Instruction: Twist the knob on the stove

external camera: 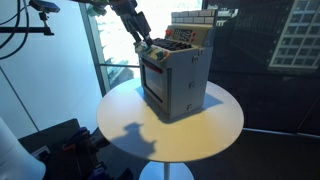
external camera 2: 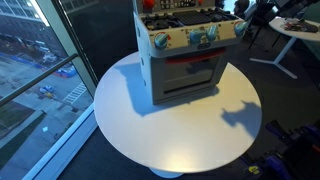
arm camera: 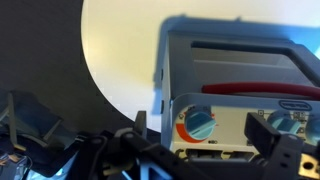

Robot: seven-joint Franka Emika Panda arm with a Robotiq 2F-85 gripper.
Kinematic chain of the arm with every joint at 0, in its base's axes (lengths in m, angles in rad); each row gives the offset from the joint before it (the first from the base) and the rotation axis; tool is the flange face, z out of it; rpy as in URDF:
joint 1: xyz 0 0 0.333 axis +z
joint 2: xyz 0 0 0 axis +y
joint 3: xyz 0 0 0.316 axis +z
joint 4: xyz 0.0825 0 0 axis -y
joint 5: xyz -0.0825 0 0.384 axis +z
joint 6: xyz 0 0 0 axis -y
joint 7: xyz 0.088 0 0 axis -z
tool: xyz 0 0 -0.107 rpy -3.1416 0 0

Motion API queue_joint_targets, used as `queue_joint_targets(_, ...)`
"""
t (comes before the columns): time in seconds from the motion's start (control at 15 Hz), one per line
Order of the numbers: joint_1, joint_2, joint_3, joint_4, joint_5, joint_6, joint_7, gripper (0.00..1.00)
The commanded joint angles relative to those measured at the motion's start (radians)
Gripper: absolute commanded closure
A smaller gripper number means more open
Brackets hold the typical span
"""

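The grey toy stove [external camera: 178, 80] stands on a round white table [external camera: 125, 125], with a dark oven door and a beige knob panel; it also shows in the other exterior view [external camera 2: 185, 70]. My gripper [external camera: 148, 45] hangs at the panel end of the stove [external camera 2: 243, 24]. In the wrist view the stove [arm camera: 240, 60] fills the right side. A blue knob [arm camera: 197, 124] with a red arc around it lies between my two dark fingers. My gripper [arm camera: 203, 130] is open, its fingers apart on either side of the knob. Contact cannot be seen.
A second blue knob [arm camera: 285, 120] sits partly behind my right finger. More coloured knobs [external camera 2: 160, 42] line the panel. Large windows [external camera 2: 40, 70] stand beside the table. Another white table [external camera 2: 300, 30] stands in the background. My arm's shadow [external camera 2: 240, 115] falls on the tabletop.
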State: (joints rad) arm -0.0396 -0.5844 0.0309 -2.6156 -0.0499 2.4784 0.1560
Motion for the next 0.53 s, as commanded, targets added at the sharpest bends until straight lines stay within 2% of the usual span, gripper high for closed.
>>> queue_joint_targets(0.0,0.014,-0.008,0.025,-0.044,0.038,0.092,0.030,0.00)
queue_joint_targets(0.47,0.022,0.054,0.087,-0.055,0.058,0.245,0.078,0.00)
